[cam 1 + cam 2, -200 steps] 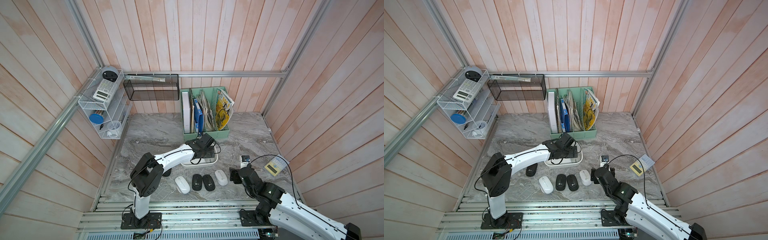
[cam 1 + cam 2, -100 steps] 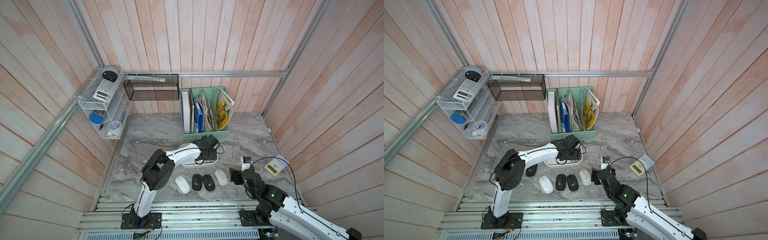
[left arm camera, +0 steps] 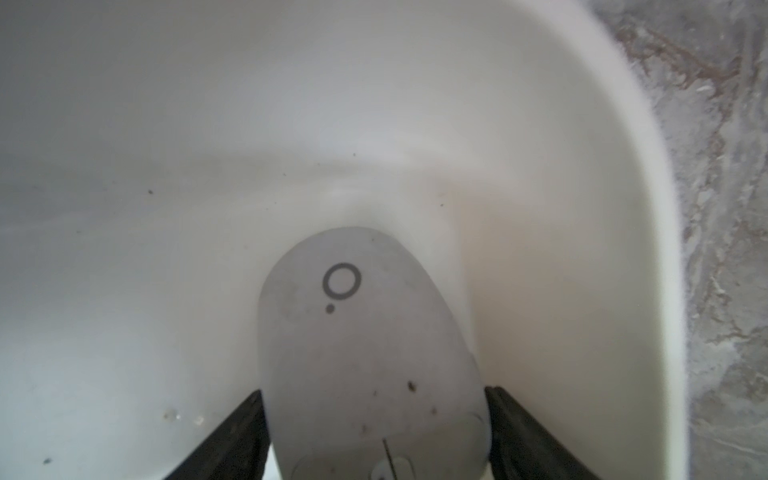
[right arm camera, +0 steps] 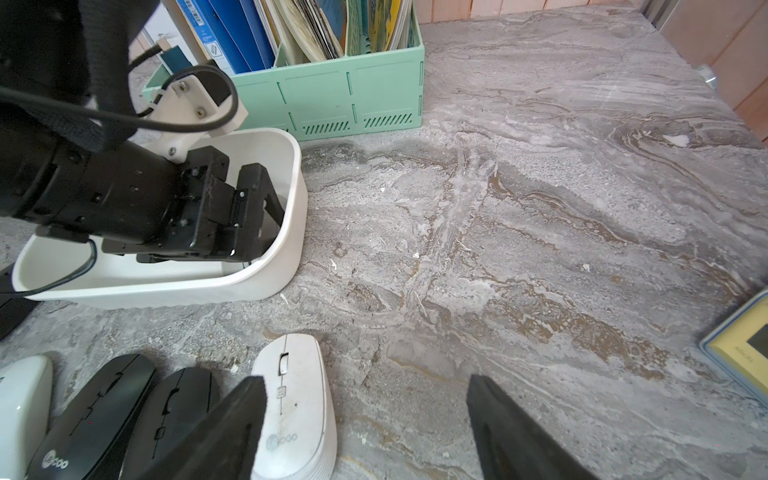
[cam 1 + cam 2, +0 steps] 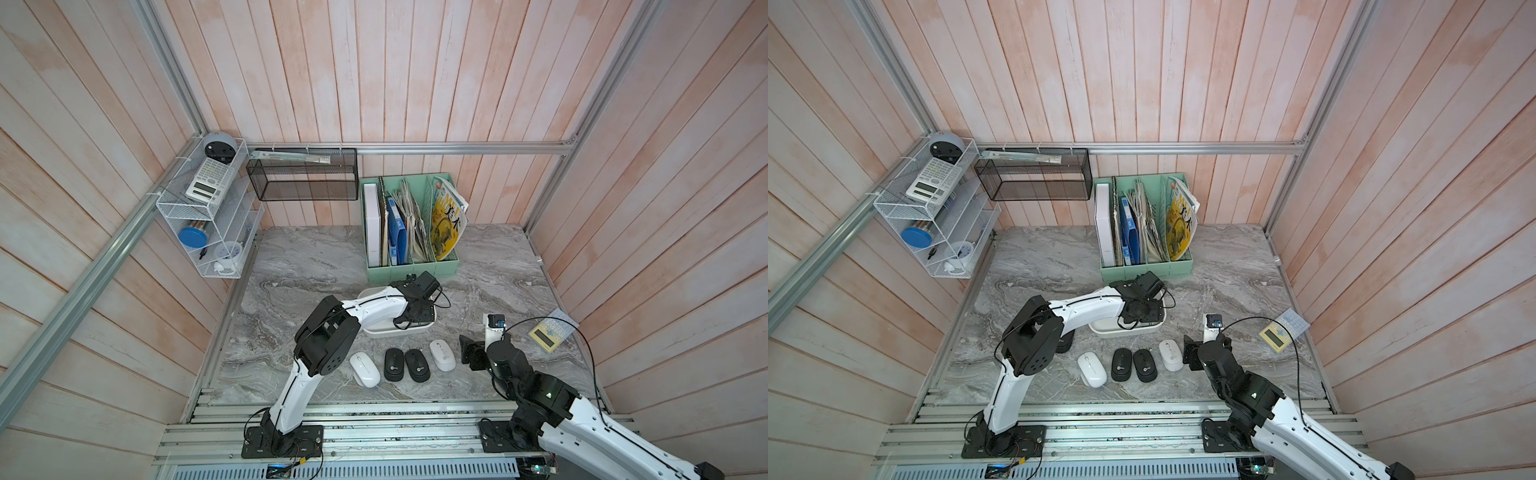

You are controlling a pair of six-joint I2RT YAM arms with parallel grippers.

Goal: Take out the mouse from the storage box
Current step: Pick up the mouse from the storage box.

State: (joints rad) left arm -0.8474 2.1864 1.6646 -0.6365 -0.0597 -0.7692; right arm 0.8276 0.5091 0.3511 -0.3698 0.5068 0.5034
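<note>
The left pincer (image 3: 374, 392) has dropped into the storage box (image 5: 399, 330) and narrowed, so its fingers (image 3: 232, 432) now straddle the white mouse (image 3: 353, 332) lying in a corner. Whether they clamp it yet I cannot tell, but lifting looks next. The left arm reaches forward, elbow raised, wrist tipped down. The right pincer (image 4: 363, 380) hangs wide over the table (image 4: 540, 208)
</note>
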